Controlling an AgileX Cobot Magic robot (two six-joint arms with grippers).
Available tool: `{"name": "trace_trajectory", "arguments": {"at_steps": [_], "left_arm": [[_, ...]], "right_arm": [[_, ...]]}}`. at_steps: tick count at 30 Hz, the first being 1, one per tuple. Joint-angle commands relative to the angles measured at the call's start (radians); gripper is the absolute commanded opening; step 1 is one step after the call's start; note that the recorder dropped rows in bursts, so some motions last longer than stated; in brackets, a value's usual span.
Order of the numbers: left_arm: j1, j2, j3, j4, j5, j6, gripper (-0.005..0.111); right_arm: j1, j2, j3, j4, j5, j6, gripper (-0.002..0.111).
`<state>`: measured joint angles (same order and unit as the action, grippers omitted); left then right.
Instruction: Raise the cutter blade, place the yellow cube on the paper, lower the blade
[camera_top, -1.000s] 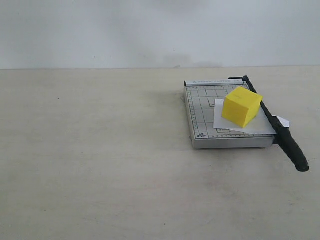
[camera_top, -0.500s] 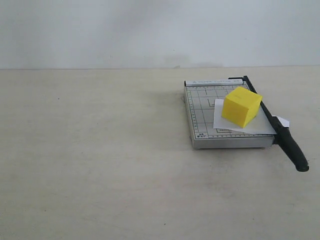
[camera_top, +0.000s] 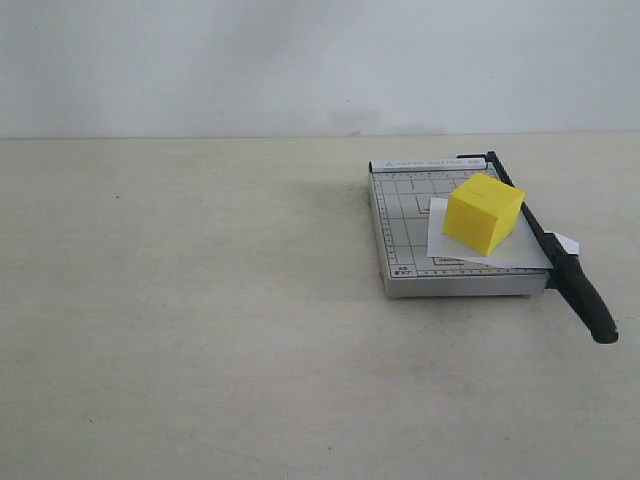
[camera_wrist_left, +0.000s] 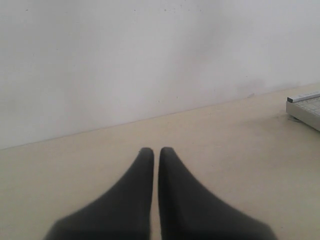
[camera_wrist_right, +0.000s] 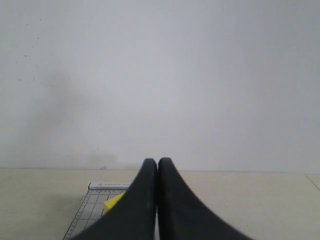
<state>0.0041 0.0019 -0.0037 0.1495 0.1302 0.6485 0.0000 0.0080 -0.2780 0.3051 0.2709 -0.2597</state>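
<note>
You have a plain, bright yellow cube (camera_top: 483, 213), matte, its faces shading from lemon to a deeper yellow. The paper (camera_top: 515, 258) is plain white with no print. The cutter blade (camera_top: 551, 246) is black along both arm and handle. The paper-trimmer base (camera_top: 400, 225) is grey, with a fine dark grid, ruler ticks along its edges and a paler strip of small dark lettering. The table (camera_top: 200, 320) is pale beige and faintly mottled. The wall (camera_top: 300, 60) is off-white with soft grey smudges. Your left claw (camera_wrist_left: 152, 150) and right claw (camera_wrist_right: 158, 161) are both matte black. Just past the right claw's tips, a sliver of yellow shows against the grey grid.
</note>
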Motion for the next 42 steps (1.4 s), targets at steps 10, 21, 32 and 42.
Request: {"name": "trace_trajectory", "arguments": {"at_steps": [10,21,32,42], "left_arm": [[0.003,-0.002,0.004,-0.008,-0.002,0.006,0.004],[0.003,-0.002,0.004,-0.008,-0.002,0.006,0.004],[0.003,-0.002,0.004,-0.008,-0.002,0.006,0.004],[0.003,-0.002,0.004,-0.008,-0.002,0.006,0.004]], "right_arm": [[0.000,-0.008,0.254,0.003,-0.131,-0.001,0.000],[0.000,-0.008,0.278,-0.159,-0.021,0.204,0.000],[0.000,-0.008,0.278,-0.162,-0.011,0.191,0.000],[0.000,-0.008,0.278,-0.162,-0.010,0.198,0.000]]}}
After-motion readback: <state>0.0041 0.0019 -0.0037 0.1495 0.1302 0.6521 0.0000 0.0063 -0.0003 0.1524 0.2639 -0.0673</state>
